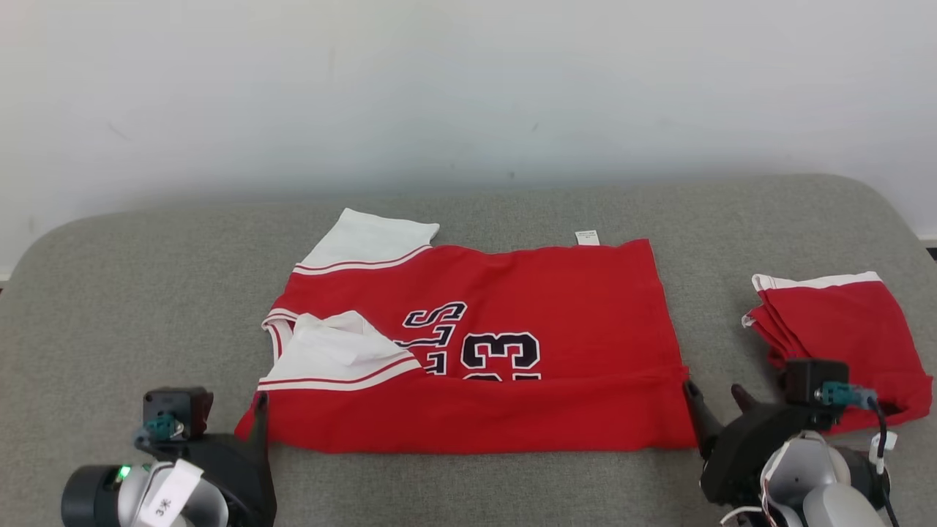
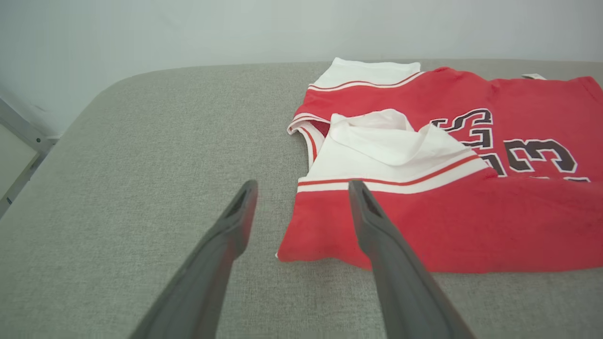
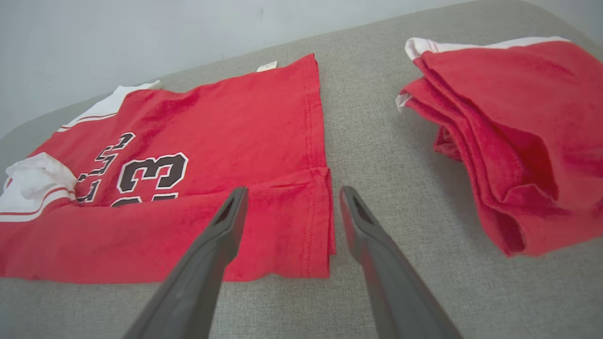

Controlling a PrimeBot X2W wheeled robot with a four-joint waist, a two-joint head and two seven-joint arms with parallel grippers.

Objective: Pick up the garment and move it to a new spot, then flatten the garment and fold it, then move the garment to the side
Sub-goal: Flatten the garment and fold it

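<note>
Bench (image 1: 146, 293), grey and padded, carries a red basketball jersey (image 1: 512, 293) across its middle, neck toward the left edge and hem toward the right. The jersey's near long side is turned over in a band that hides the foot of the 23, and a second red garment (image 1: 842, 322) lies folded near the right edge, partly behind the right wrist. Left hand (image 2: 302, 186) and right hand (image 3: 293, 190) stand spread and empty at the jersey's two near corners, placed, I judge, for the next fold, and the print on its small white label (image 1: 586, 237) is too small to read.
</note>
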